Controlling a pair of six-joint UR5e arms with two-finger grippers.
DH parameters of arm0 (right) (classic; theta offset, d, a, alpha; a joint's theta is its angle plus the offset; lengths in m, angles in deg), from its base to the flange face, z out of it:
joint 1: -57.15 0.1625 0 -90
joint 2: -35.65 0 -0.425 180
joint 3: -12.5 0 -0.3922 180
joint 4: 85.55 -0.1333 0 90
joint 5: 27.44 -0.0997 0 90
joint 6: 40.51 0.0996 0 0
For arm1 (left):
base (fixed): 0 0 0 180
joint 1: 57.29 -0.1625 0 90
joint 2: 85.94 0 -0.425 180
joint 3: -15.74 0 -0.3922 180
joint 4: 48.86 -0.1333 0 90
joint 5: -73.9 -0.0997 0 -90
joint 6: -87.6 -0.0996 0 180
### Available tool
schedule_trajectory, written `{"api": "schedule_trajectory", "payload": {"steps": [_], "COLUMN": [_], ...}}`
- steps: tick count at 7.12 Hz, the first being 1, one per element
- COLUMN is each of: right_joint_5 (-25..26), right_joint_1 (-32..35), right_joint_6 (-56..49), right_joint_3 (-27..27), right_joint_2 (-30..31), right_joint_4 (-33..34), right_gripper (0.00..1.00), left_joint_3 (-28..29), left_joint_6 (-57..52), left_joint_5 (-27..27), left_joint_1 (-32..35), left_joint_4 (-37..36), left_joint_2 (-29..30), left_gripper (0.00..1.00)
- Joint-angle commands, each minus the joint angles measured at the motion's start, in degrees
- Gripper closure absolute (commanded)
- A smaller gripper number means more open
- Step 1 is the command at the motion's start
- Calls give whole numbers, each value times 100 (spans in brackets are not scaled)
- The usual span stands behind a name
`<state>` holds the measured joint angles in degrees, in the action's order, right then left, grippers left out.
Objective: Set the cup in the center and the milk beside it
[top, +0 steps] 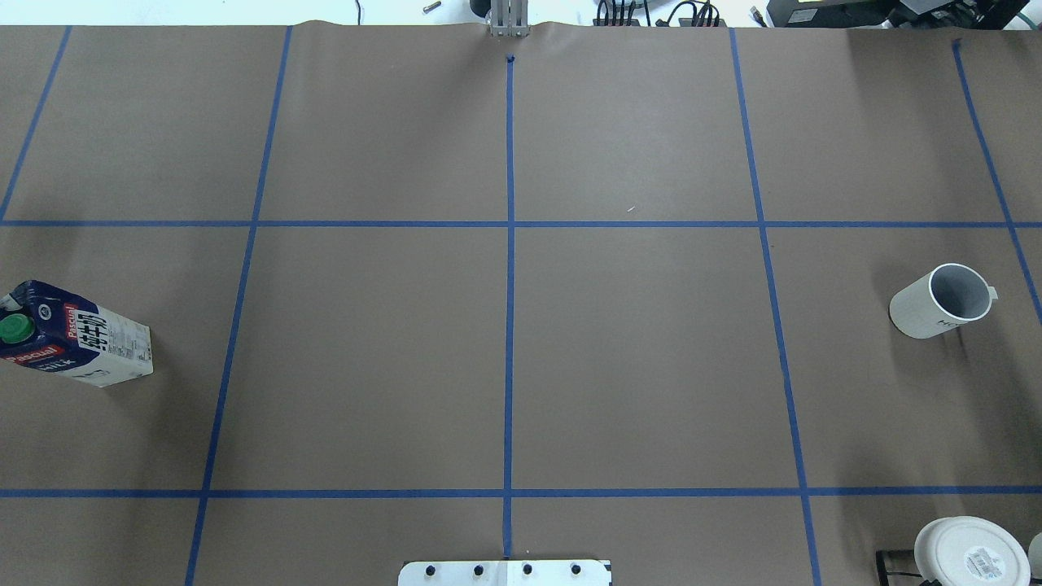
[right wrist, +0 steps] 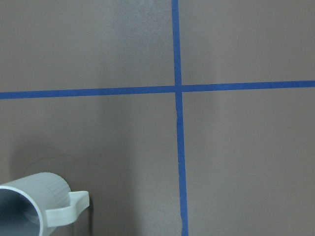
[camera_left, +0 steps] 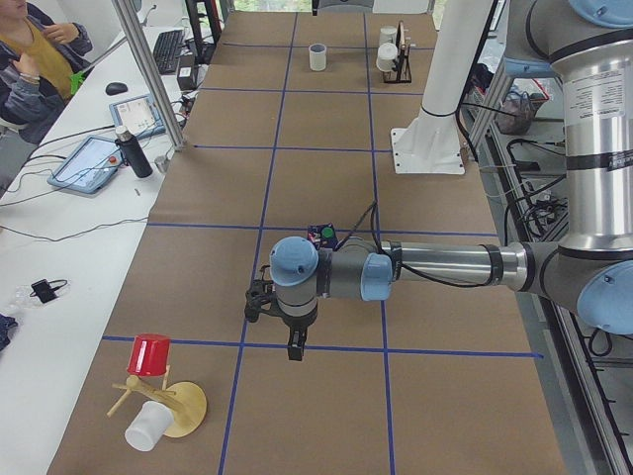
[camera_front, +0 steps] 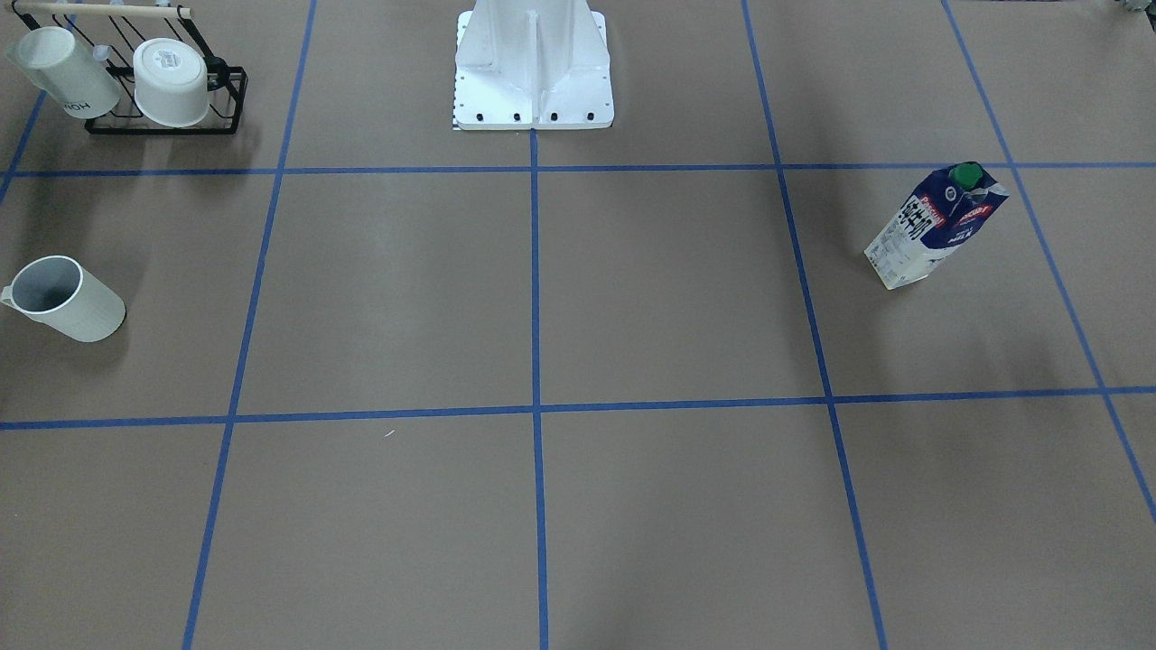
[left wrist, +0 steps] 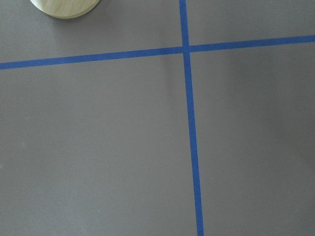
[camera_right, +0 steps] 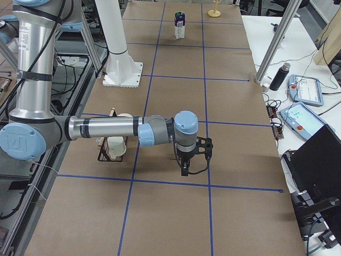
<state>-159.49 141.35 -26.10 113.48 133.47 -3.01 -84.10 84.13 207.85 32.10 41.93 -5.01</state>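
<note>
- On the robot's right of the table (top: pixel 635 366): cup (top: pixel 944 301) upright, well off centre. Milk (top: pixel 77 338) upright, far left.
- Nothing placed yet; the step looks like the cup pick, not begun.
- Left gripper (camera_left: pixel 294 348) and right gripper (camera_right: pixel 184 170) hover over the paper, holding nothing visible; can't tell if the jaws are apart.
- Next: shift the right arm over the cup, avoid the handle (right wrist: pixel 74 199).

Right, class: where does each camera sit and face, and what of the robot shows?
Front: across the table, facing the robot's base; no arms.
Overhead: behind the robot, looking down; base only.
Left side: table's end; left gripper near.
Right side: opposite end; right gripper near.
Left wrist: straight down on tape; no robot.
Right wrist: down on the cup; no robot.
Shared: front and overhead both show cup and milk.
</note>
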Motion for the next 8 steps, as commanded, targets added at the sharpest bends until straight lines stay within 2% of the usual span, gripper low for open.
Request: {"api": "schedule_trajectory", "payload": {"steps": [1, 3, 5, 7, 8], "right_joint_5": [-93, -346, -497, -786, -1083], "right_joint_1": [1, -8, -8, -113, -383], "right_joint_6": [0, -9, -17, 114, 671], "right_joint_3": [-8, -87, -359, -351, -342], "right_joint_2": [9, 35, 106, 106, 80], "right_joint_4": [-1, -184, -1007, -1170, -1352], "right_gripper": [0, 0, 0, 0, 0], "left_joint_3": [17, 25, -1, -62, -54], "left_joint_6": [4, -13, -13, -13, -4], "left_joint_5": [0, -35, 0, 0, 0], "left_joint_1": [-9, -9, -9, -9, -9], "left_joint_4": [0, -9, 0, 9, 35], "left_joint_2": [19, -7, -16, -16, -16], "left_gripper": [2, 2, 2, 2, 2]}}
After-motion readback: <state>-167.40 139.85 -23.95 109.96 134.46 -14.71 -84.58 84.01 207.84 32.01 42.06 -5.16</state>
